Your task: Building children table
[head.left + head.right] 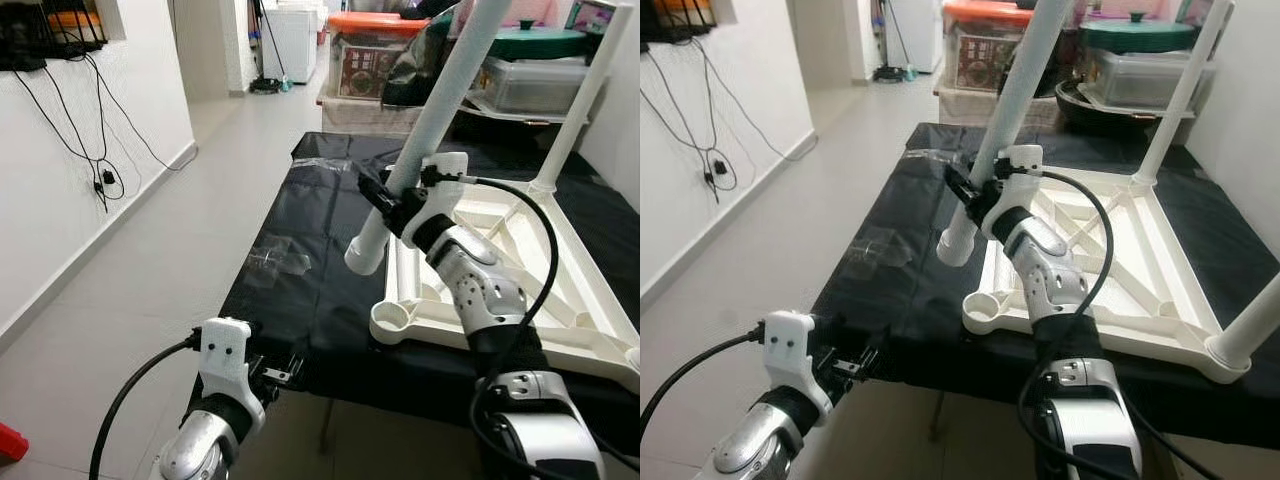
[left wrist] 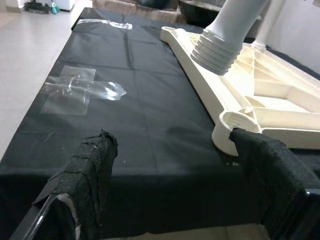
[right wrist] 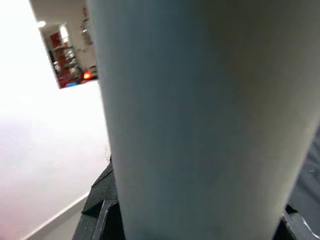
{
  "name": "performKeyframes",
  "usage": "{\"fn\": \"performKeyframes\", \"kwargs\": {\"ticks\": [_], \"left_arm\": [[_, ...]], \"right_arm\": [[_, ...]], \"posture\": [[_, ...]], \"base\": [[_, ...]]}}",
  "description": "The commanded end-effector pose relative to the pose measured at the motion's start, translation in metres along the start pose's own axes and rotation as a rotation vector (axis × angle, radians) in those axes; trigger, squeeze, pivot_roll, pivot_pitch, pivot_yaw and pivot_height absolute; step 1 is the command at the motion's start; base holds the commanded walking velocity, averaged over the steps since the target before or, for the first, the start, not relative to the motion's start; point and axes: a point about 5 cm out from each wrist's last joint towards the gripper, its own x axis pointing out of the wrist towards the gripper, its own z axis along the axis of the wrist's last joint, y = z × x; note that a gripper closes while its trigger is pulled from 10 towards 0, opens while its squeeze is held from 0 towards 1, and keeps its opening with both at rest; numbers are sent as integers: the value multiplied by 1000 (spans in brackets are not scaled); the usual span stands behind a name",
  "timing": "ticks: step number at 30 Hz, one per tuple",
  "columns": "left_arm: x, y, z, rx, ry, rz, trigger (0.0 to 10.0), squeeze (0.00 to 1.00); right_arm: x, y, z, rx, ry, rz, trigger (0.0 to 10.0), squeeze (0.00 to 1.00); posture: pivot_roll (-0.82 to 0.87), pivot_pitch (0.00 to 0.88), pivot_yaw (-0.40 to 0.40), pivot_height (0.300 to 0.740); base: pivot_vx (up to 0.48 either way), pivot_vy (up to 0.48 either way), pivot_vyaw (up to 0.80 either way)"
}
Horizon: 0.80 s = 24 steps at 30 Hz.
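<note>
A white plastic tabletop [image 1: 520, 300] lies upside down on a black-covered surface [image 1: 300, 270]. One leg [image 1: 578, 105] stands screwed in at its far corner, and another [image 1: 1252, 335] at its near right corner. My right gripper [image 1: 388, 203] is shut on a loose white leg [image 1: 440, 100], held tilted. The leg's threaded end [image 2: 217, 50] hangs just above and left of the empty corner socket [image 1: 392, 321]. My left gripper [image 2: 175, 165] is open at the surface's near edge, its padded fingers [image 2: 92, 160] holding nothing. In the right wrist view the leg [image 3: 200, 115] sits close to the camera.
A clear piece of tape [image 1: 277, 255] sticks to the black cover. Storage boxes [image 1: 370, 60] and a green lid [image 1: 535, 40] stand behind the surface. The white wall on the left carries hanging cables [image 1: 100, 150]. Open tiled floor [image 1: 150, 300] runs along the left.
</note>
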Motion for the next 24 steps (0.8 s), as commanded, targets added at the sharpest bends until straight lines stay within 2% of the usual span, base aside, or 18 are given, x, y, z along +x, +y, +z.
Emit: {"fn": "performKeyframes", "kwargs": {"ticks": [1, 4, 8, 12, 19, 24], "left_arm": [[-5, -2, 1, 17, 14, 7, 10000, 0], [-12, -3, 2, 23, 26, 13, 10000, 0], [-16, -4, 2, 23, 32, 18, 10000, 0], [-20, -6, 1, 16, 42, 24, 10000, 0], [-18, -7, -1, 15, 48, 29, 10000, 0], [-15, -6, -2, 19, 48, 26, 10000, 0]], "right_arm": [[4, 2, 10, -12, -20, 45, 10000, 0], [10, 1, 16, -38, -7, 112, 10000, 0], [13, -4, 21, -39, -5, 118, 10000, 0], [14, -11, 23, -39, -1, 78, 10000, 0], [18, -5, 26, -35, -22, 121, 10000, 0], [21, -2, 28, -37, -43, 144, 10000, 0]], "posture": [[144, 105, -39, 740], [146, 125, -39, 740], [149, 131, -43, 740], [148, 125, -45, 740], [141, 99, -45, 740], [142, 88, -47, 740]], "base": [[0, 0, -556], [0, 0, 0], [0, 0, 0], [0, 0, -800], [0, 0, -773], [0, 0, 0]]}}
